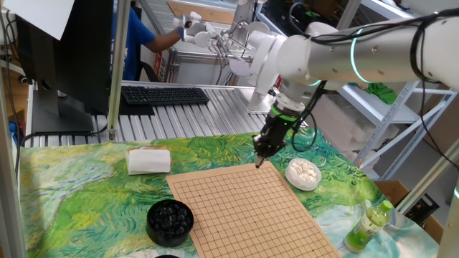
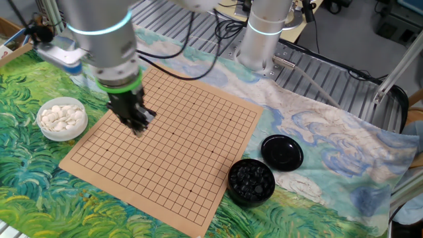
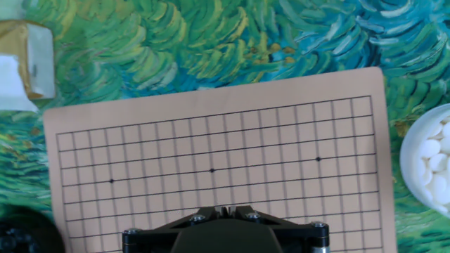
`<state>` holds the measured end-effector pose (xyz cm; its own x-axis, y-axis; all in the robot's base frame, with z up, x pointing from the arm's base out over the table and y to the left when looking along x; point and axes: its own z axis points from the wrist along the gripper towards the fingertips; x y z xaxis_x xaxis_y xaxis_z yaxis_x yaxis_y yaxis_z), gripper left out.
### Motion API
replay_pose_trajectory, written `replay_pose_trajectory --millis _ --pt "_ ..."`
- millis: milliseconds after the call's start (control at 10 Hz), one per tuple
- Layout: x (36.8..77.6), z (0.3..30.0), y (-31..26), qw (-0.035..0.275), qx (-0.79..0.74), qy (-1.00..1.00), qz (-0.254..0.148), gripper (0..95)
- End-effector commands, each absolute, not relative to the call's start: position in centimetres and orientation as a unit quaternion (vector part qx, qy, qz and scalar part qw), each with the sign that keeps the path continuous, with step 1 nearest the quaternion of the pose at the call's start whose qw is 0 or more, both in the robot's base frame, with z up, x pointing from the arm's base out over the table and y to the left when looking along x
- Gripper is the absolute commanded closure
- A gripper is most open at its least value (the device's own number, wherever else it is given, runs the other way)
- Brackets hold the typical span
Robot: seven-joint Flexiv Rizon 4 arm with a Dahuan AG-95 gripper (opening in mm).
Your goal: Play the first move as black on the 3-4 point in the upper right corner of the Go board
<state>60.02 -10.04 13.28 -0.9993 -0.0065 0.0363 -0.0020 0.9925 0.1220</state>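
The Go board (image 1: pixel 240 211) lies on the green painted cloth and no stone shows on it. My gripper (image 1: pixel 259 160) hangs tip-down well above the board's far middle part, left of the white-stone bowl; it also shows in the other fixed view (image 2: pixel 137 127). In the hand view my gripper (image 3: pixel 225 209) has its jaws nearly together, and no stone shows between them. The 3-4 point (image 3: pixel 335 158) is a crossing next to the right star point, ahead and to the right of the fingers. The bowl of black stones (image 1: pixel 170 218) stands at the board's near left.
A white bowl of white stones (image 1: pixel 303 173) sits right of the board. A white box (image 1: pixel 148 160) lies on the cloth at far left. A green bottle (image 1: pixel 369 226) stands at near right. The black lid (image 2: pixel 282 152) lies beside the black-stone bowl (image 2: pixel 251 180).
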Motion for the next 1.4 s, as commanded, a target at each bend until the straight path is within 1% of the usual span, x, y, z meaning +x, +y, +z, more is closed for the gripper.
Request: replay_pose_trajectory --millis 100,400,700,1400 --pt "59.8 12.9 -11.0 0.019 0.005 -0.997 -0.071 95.0" --pt "59.3 12.3 -12.4 0.018 0.006 -0.996 -0.09 95.0" --pt "58.9 11.1 -13.4 0.017 0.006 -0.994 -0.111 95.0" --pt "58.8 10.6 -13.4 0.026 -0.002 -0.993 -0.117 95.0"
